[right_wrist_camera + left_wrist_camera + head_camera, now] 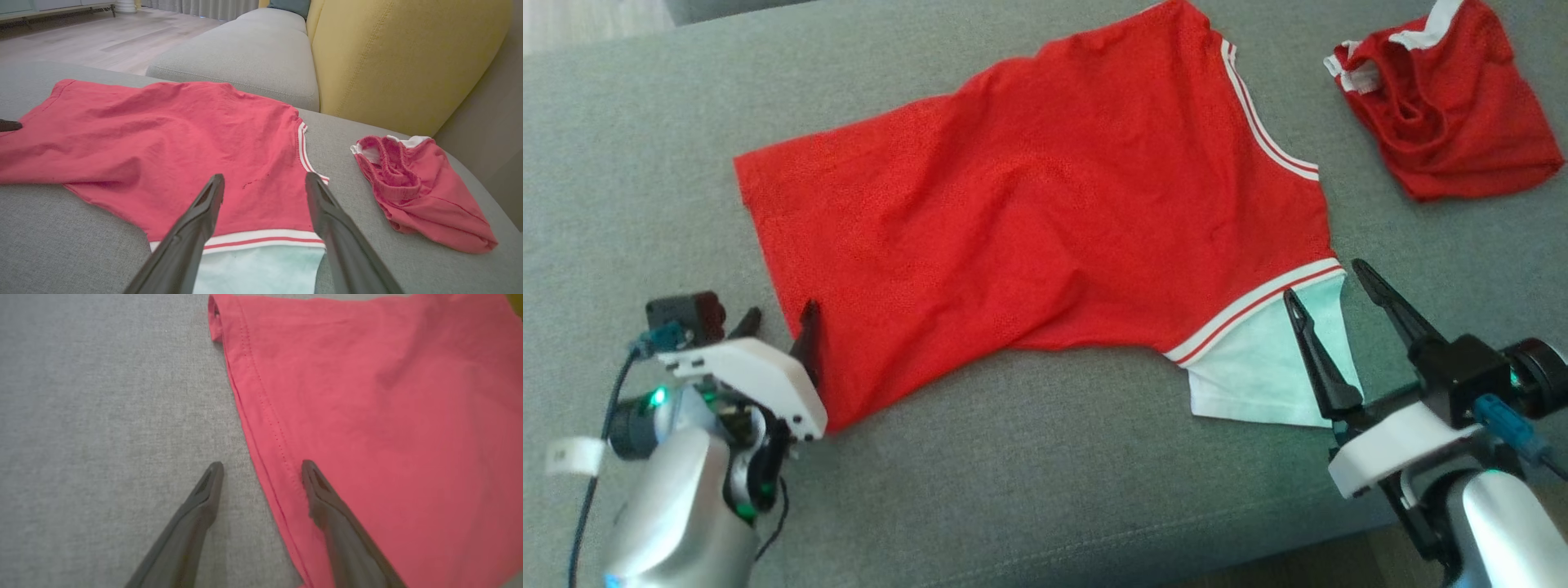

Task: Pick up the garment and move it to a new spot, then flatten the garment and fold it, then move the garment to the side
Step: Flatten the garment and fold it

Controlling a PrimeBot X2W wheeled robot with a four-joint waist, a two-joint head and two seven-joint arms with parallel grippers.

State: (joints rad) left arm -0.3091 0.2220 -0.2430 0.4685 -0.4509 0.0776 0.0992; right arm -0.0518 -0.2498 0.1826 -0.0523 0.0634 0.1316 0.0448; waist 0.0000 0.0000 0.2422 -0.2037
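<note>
Left gripper (261,465) astride garment (388,428) hem

garment (1045,220): red, white-striped trim, pale panel | state: spread flat, lightly wrinkled | place: hem edge between left gripper's (782,313) fingers; pale panel beneath right gripper (1324,281)

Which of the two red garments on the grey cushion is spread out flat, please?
The large red shirt with white-striped trim lies spread out; the smaller red garment beside it is bunched up.
</note>
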